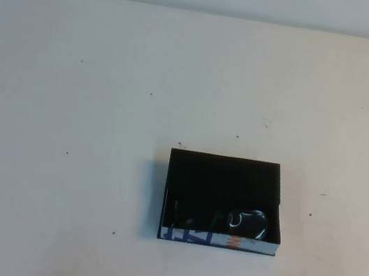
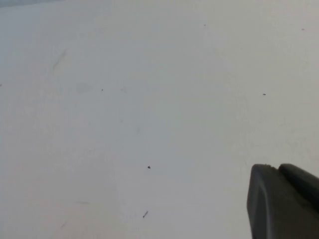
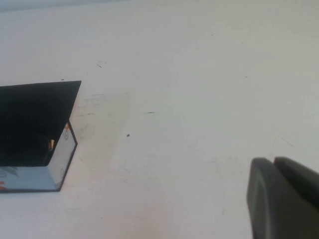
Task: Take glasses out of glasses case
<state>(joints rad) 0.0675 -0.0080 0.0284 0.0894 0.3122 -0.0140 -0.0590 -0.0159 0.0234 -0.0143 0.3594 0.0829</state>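
High view shows neither arm over the white tabletop (image 1: 66,125); right of centre, towards the near edge, lies the flat rectangular black glasses case (image 1: 224,176), open, with the black plastic-framed glasses (image 1: 241,220) inside against its near wall, which is white with blue and orange print. The left gripper (image 2: 284,201) appears only in its own wrist view as a dark finger over bare table, and I cannot tell its state. The right gripper (image 3: 284,196), likewise one dark finger of unreadable state, hangs well apart from the case.
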